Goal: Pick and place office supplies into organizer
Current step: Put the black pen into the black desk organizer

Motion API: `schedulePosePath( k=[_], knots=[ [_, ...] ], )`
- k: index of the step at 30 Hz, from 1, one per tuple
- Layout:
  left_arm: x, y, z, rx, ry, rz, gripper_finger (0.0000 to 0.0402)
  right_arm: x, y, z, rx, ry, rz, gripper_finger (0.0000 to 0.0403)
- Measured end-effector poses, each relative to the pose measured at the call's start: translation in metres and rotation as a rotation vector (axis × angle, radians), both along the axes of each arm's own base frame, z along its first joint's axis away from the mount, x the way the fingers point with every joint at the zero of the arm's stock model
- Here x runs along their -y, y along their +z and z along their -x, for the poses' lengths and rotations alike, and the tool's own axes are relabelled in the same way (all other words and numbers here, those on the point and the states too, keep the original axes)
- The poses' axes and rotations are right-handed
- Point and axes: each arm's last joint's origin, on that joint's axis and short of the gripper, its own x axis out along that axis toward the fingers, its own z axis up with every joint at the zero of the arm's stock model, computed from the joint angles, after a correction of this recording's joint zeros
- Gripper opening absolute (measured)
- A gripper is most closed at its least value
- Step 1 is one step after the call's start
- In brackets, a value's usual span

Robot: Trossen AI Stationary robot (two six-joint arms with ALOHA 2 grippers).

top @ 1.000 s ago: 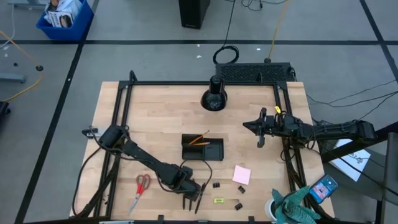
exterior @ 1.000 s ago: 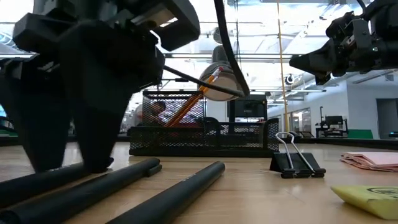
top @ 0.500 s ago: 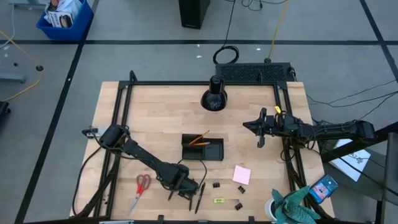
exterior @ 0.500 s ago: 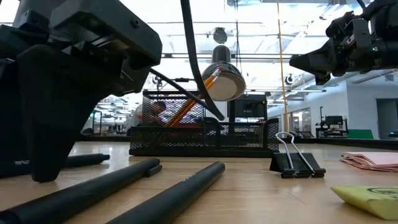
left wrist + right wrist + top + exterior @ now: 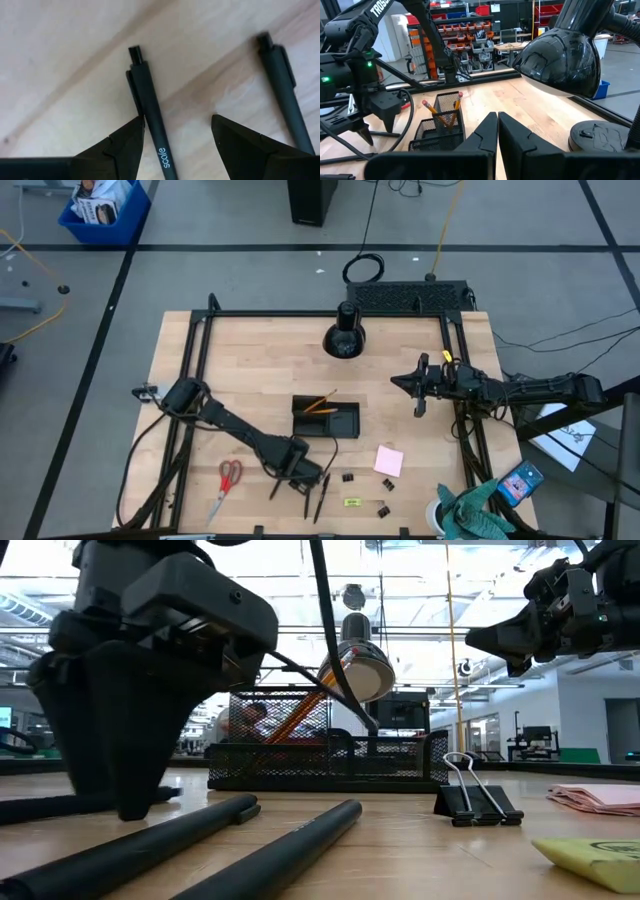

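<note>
My counter carries the black organizer near its middle, and the left arm is plainly the nearer one to what I want; the right arm waits off at about three o'clock from the organizer, its hand raised, with the fingers pressed together in its own wrist view.

The organizer's tall mesh cup already holds orange pencils, leaning. I cannot see what, if anything, lies in its low compartments.

My left hand sits down at the counter at roughly seven o'clock from the organizer, fingers spread wide. A dark pen lies flat between them, touching or just beside one finger, well apart from the other. Its long axis runs roughly straight away from the wrist, across the closing line, so I judge a plain squeeze should catch it once centred. A second pen lies outside the fingers, nearly parallel.

The scissors lie at nine o'clock from that hand, and the pink pad at three o'clock.
</note>
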Motion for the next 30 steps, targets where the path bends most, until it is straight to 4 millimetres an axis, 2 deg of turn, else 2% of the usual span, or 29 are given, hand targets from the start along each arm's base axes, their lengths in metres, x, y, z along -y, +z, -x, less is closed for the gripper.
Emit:
schedulePosePath(
  k=[30],
  knots=[
    [-0.020,0.001,-0.002,-0.007,-0.156,-0.135,0.0239,0.000,0.000,0.000,-0.001,0.000,-0.004,0.0009]
  ],
)
